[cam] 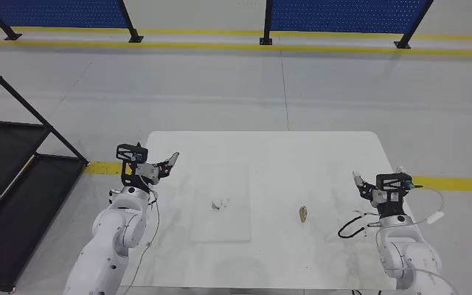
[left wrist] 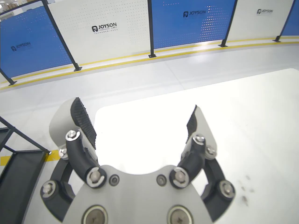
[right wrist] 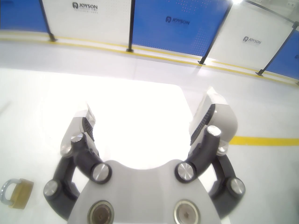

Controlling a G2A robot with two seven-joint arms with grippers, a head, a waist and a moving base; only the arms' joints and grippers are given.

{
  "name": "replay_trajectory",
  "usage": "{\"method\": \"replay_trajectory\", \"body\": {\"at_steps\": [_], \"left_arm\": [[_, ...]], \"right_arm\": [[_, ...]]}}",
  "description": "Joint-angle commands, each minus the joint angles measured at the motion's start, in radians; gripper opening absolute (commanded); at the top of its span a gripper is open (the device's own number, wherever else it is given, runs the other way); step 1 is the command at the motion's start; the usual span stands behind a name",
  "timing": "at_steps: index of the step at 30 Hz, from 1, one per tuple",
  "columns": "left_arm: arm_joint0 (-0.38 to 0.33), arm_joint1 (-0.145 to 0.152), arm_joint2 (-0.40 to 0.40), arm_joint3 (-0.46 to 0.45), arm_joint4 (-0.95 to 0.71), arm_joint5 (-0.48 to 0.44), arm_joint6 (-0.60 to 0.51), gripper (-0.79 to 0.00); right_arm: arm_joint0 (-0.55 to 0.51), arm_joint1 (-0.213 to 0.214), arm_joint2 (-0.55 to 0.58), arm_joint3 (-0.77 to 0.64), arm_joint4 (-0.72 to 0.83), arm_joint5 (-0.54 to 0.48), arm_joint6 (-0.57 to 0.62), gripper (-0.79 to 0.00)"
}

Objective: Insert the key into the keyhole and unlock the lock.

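Observation:
A small brass padlock (cam: 303,214) with a silver shackle lies on the white table (cam: 295,162), right of centre; the right wrist view catches the padlock (right wrist: 19,197) lying flat. A small silvery key (cam: 219,204) rests left of centre on a pale mat (cam: 221,221). My left gripper (cam: 171,161) hovers over the table's left edge, open (left wrist: 135,117), holding nothing. My right gripper (cam: 359,181) sits near the right edge, open (right wrist: 149,117) and empty, some way right of the padlock.
A black cable (cam: 352,225) loops on the table by the right arm. A dark shelf frame (cam: 29,169) stands off the table's left side. Blue and white fence panels (cam: 332,15) line the far floor. Small dark marks (left wrist: 245,187) dot the tabletop.

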Motion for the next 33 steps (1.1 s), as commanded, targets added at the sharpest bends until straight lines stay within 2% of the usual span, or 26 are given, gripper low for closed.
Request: {"method": "replay_trajectory", "body": {"at_steps": [1, 5, 8, 11, 13, 17, 20, 24, 29, 33], "left_arm": [[-0.003, 0.000, 0.000, -0.045, -0.027, -0.008, -0.067, 0.000], [-0.015, 0.000, 0.021, -0.139, -0.056, -0.013, -0.241, 0.000], [-0.038, -0.001, 0.056, -0.195, -0.054, 0.025, -0.416, 0.000], [-0.081, -0.003, 0.104, -0.236, -0.054, 0.046, -0.590, 0.000], [-0.116, -0.006, 0.136, -0.256, -0.100, 0.056, -0.657, 0.000], [-0.174, -0.010, 0.189, -0.242, -0.119, 0.070, -0.762, 0.000], [-0.216, -0.015, 0.234, -0.232, -0.138, 0.119, -0.869, 0.000], [-0.269, -0.023, 0.301, -0.209, -0.138, 0.209, -1.010, 0.000], [-0.319, -0.035, 0.374, -0.173, -0.103, 0.353, -1.126, 0.000], [-0.353, -0.046, 0.385, -0.134, -0.165, 0.469, -1.207, 0.000]], "right_arm": [[0.000, 0.000, 0.000, 0.000, 0.000, 0.000, 0.000, 0.000], [0.000, 0.000, 0.000, 0.000, 0.000, 0.000, 0.000, 0.000], [0.000, 0.000, 0.000, 0.000, 0.000, 0.000, 0.000, 0.000], [0.000, 0.000, 0.000, 0.000, 0.000, 0.000, 0.000, 0.000], [0.000, 0.000, 0.000, 0.000, 0.000, 0.000, 0.000, 0.000], [0.000, 0.000, 0.000, 0.000, 0.000, 0.000, 0.000, 0.000], [0.000, 0.000, 0.000, 0.000, 0.000, 0.000, 0.000, 0.000], [0.000, 0.000, 0.000, 0.000, 0.000, 0.000, 0.000, 0.000], [0.000, 0.000, 0.000, 0.000, 0.000, 0.000, 0.000, 0.000], [0.000, 0.000, 0.000, 0.000, 0.000, 0.000, 0.000, 0.000]]}}
